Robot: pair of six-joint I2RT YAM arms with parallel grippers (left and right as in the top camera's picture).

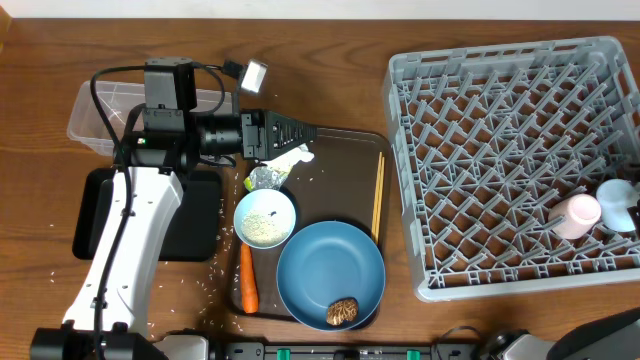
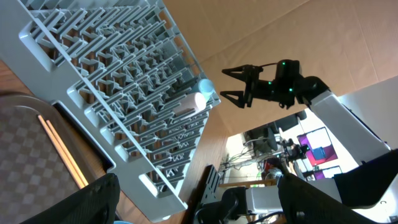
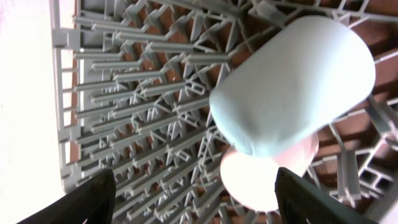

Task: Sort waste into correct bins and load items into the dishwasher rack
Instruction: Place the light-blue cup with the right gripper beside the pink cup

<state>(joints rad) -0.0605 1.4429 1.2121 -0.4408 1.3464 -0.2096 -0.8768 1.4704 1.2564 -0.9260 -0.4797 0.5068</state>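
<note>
- At the left edge of the brown serving tray (image 1: 345, 170), an orange carrot (image 1: 247, 280) is laid lengthwise, just beside a large blue plate (image 1: 320, 265).
- A brown food lump (image 1: 342, 312) is seen on the plate's near rim.
- Just beyond, a white bowl (image 1: 289, 208) is set touching the plate, with rice (image 1: 262, 228) inside; more grains are scattered on the table to its left.
- Thin wooden chopsticks (image 1: 378, 195) are laid along the tray's right edge.
- A silvery wrapper (image 1: 265, 178) is found behind the bowl, with a pale crumpled piece (image 1: 293, 157) against it; whether that is paper cannot be told.
- The left gripper (image 1: 305, 131) is held above that piece, fingers spread wide, nothing gripped.
- A black tray (image 1: 200, 220) and, farther back, a clear tub (image 1: 95, 120) are partly covered by the left arm.
- In the dishwasher rack (image 1: 500, 100), a pink cup (image 1: 575, 215) and a light-blue cup (image 1: 617, 200) are lodged together near the right wall.
- The right gripper (image 2: 231, 83) is seen parted and empty, close to the light-blue cup.
</note>
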